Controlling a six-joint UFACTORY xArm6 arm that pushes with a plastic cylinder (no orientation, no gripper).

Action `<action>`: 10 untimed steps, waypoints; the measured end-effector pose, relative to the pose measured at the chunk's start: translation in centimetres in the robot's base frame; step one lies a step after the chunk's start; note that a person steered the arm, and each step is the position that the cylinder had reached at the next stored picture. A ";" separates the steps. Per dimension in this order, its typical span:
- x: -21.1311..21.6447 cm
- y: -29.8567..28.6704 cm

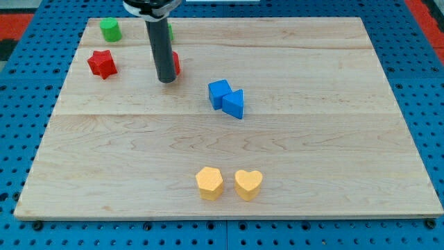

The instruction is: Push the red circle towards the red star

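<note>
The red star (pixel 101 64) lies near the board's upper left. The red circle (pixel 175 63) is mostly hidden behind my rod; only its right edge shows. My tip (pixel 166 80) rests on the board just in front of and slightly left of the red circle, touching or nearly touching it. The red star is about a hand's width to the view's left of the tip.
A green block (pixel 110 30) sits at the top left, and another green block (pixel 169 31) peeks out behind the rod. A blue cube (pixel 219 92) and a blue triangle-like block (pixel 234 104) touch near the centre. A yellow hexagon (pixel 209 182) and a yellow heart (pixel 248 184) lie near the bottom.
</note>
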State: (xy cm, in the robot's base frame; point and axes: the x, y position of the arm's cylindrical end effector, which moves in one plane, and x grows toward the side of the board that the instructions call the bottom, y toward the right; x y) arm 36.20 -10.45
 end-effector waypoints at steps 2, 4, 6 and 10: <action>-1.2 7.1; -2.2 -0.2; -2.6 2.9; -4.8 0.2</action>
State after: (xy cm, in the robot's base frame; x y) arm 31.44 -10.24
